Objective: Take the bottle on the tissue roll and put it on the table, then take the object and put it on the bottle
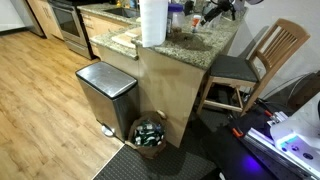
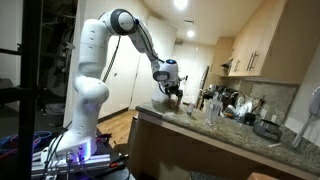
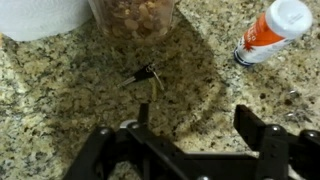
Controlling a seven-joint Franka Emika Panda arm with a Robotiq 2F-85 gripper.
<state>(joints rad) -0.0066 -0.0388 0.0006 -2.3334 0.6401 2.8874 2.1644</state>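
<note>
In the wrist view a small bottle [image 3: 268, 30] with a white cap and orange label rests on the granite table [image 3: 60, 90], up and to the right of my gripper [image 3: 197, 122]. I cannot tell whether it stands or lies. The white tissue roll [image 3: 30, 15] fills the top left corner, and nothing shows on the part of it that I see. A small dark object [image 3: 145, 73] with a yellowish stem lies on the table ahead of the fingers. The gripper hovers over bare granite, open, with nothing between its fingers. In both exterior views the gripper [image 1: 213, 12] [image 2: 172, 88] is over the counter beside the tissue roll [image 1: 153, 22].
A clear container of nuts [image 3: 135, 15] stands next to the roll. The far end of the counter [image 2: 240, 105] holds several kitchen items. Below the counter edge stand a steel pedal bin [image 1: 105, 90] and a small basket [image 1: 150, 133]. A wooden chair [image 1: 270, 55] is at its side.
</note>
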